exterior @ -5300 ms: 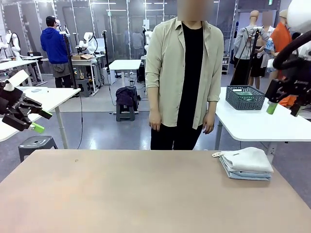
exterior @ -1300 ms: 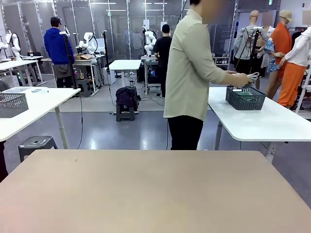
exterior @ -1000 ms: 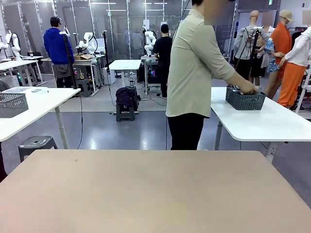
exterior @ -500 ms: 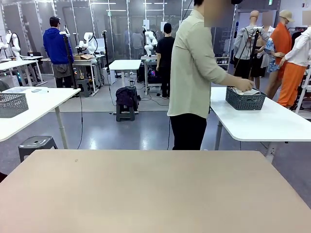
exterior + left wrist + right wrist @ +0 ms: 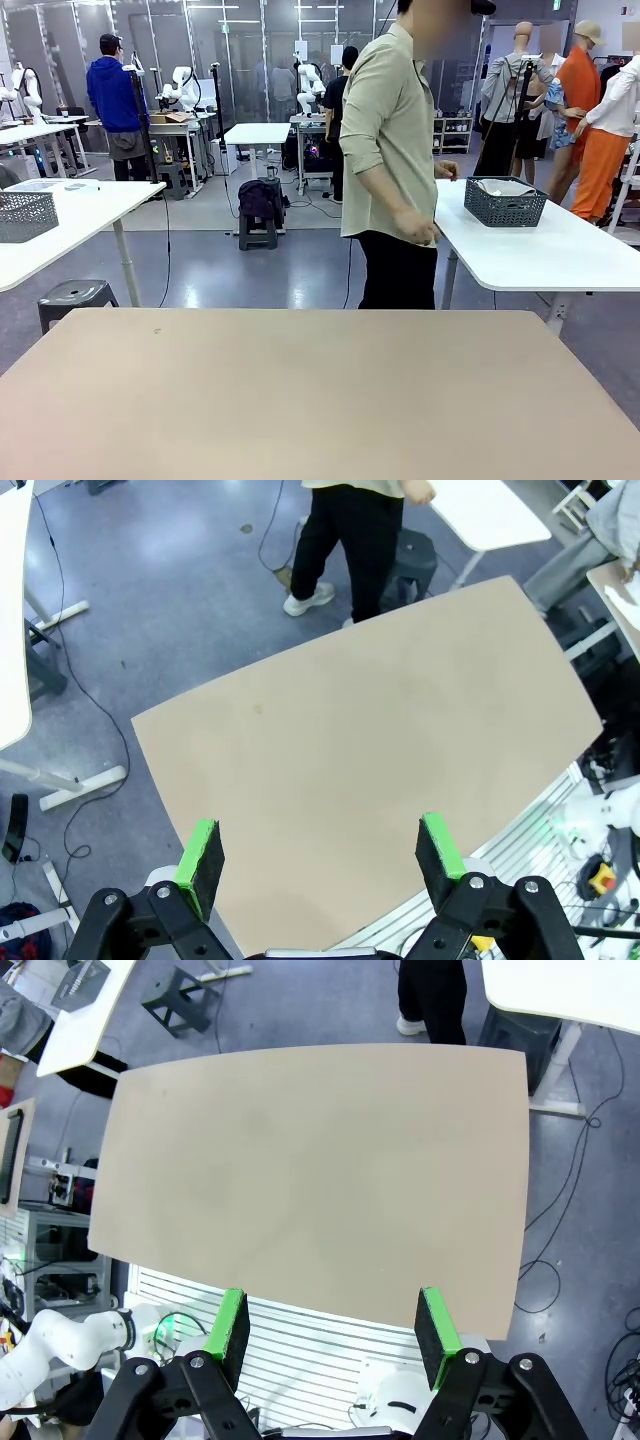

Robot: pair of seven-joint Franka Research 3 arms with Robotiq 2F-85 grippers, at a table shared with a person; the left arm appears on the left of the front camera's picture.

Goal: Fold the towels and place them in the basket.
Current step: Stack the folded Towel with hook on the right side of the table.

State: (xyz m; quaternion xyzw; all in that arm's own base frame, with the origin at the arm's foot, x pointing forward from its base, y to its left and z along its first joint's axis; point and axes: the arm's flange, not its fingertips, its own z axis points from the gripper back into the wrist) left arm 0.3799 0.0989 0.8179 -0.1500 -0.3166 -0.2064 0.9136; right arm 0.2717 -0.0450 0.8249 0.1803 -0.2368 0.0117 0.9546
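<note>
I look across my bare tan worktop (image 5: 300, 390) at a person (image 5: 392, 150) in a pale shirt standing just beyond its far edge, side-on, one hand (image 5: 420, 228) hanging at the hip. To the right of that person, on a separate white table (image 5: 540, 250), sits the dark grey mesh basket (image 5: 505, 201), and a pale folded towel (image 5: 505, 187) shows above its rim. That is the change: a few seconds ago a stack of folded towels lay on the far right part of my worktop; a moment ago the person was reaching into the basket, and now those hands have left it and the towels rest inside. My worktop carries nothing now. My left pincer (image 5: 320, 855) hangs high over the worktop with its green pads spread wide and nothing between them. My right pincer (image 5: 333, 1335) also hangs high above the worktop, fingers apart and empty. I judge the folding and placing to be done, with nothing left within my reach to pick up. I cannot tell from here how many towels are in the basket or how neatly they lie.
</note>
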